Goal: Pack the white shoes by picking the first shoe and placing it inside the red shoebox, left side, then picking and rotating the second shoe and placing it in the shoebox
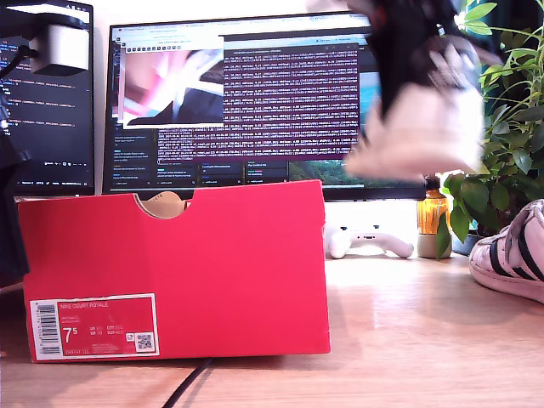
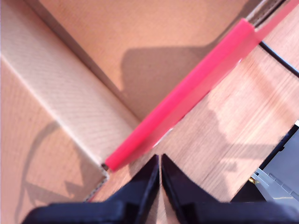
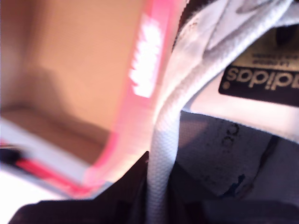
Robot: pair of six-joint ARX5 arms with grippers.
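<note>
Exterior view's left holds the red shoebox (image 1: 174, 272), standing on the tabletop (image 1: 408, 323) with its barcode end toward the camera; from this low angle its inside is hidden. Above it, near that view's upper left corner, a pale grey part of an arm shows, too little to name by itself. My first wrist view looks down past the box's red wall (image 2: 187, 88) into bare cardboard, with no shoe in the part that shows. My first gripper (image 2: 160, 163) hangs over that edge with its jaws pressed together and nothing between them.

Moving to the exterior view's right, a blurred white shoe (image 1: 421, 127) hangs high in front of the monitor (image 1: 246, 102), well clear of the tabletop and off to the side of the box. My second wrist view shows this shoe's tongue label (image 3: 261, 77) and a white lace (image 3: 161, 154) running straight down into my second gripper (image 3: 156, 205); the jaws appear to clamp the shoe there, though the blur hides the exact hold.

At the exterior view's right edge the second shoe (image 1: 514, 251) lies on the tabletop, striped side showing, untouched.

My judgement: the task is early. One shoe is lifted and not yet in the box; setting it down, then picking, rotating and packing the other, all remain.
</note>
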